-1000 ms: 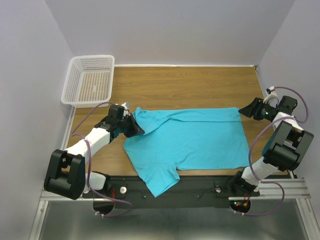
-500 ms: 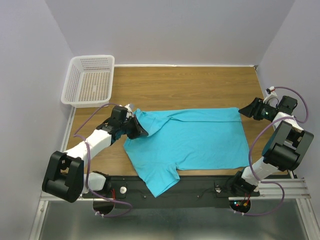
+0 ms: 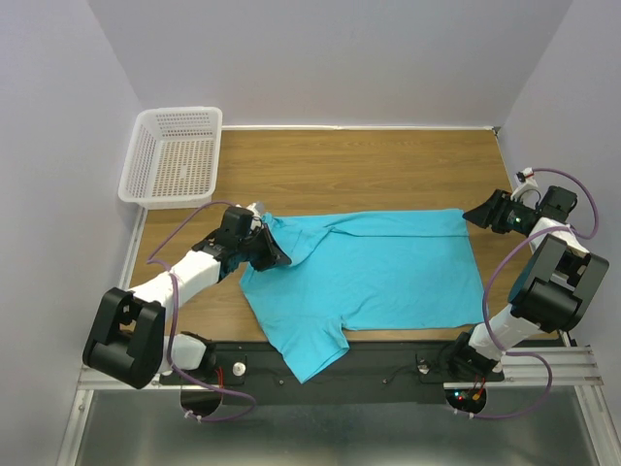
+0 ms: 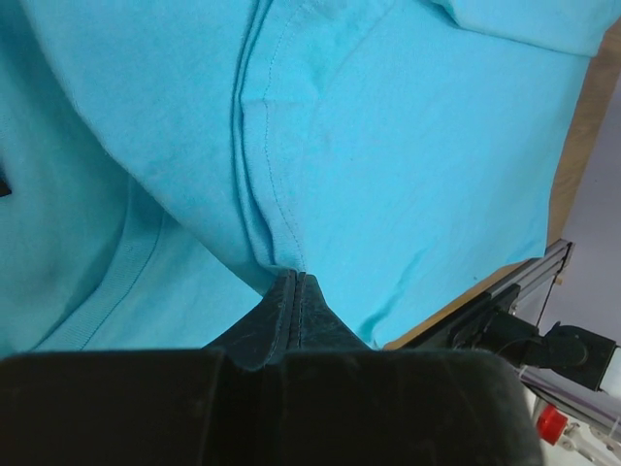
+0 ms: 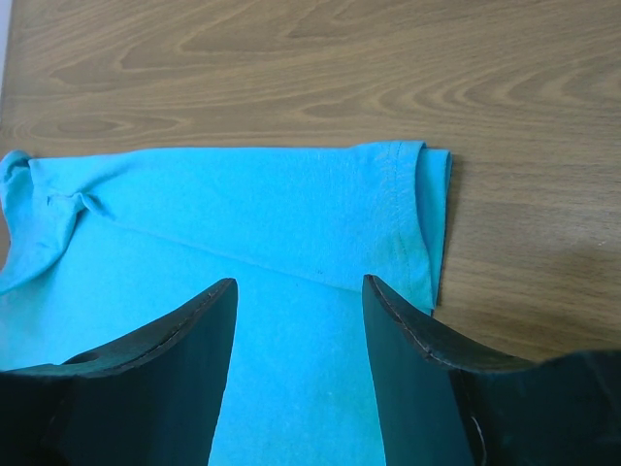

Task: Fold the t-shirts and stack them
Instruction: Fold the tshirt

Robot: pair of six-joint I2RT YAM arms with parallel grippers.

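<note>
The turquoise-blue t-shirt point(image 3: 374, 267) lies spread on the wooden table, its far long edge folded over toward me, one sleeve hanging over the near edge. My left gripper point(image 3: 269, 250) is shut on the shirt's left end; in the left wrist view the closed fingertips point(image 4: 296, 282) pinch a stitched fold of the shirt point(image 4: 388, 146). My right gripper point(image 3: 475, 216) is open and empty, just off the shirt's far right corner. In the right wrist view the shirt's folded corner point(image 5: 388, 214) lies beyond the spread fingers point(image 5: 408, 340).
A white mesh basket point(image 3: 173, 155) stands at the far left corner of the table point(image 3: 369, 165). A black rail point(image 3: 388, 359) runs along the near edge. Walls close in on both sides.
My left gripper, holding the shirt's left end, has shifted slightly to the right, carrying the fold with it. The right arm has not moved.
</note>
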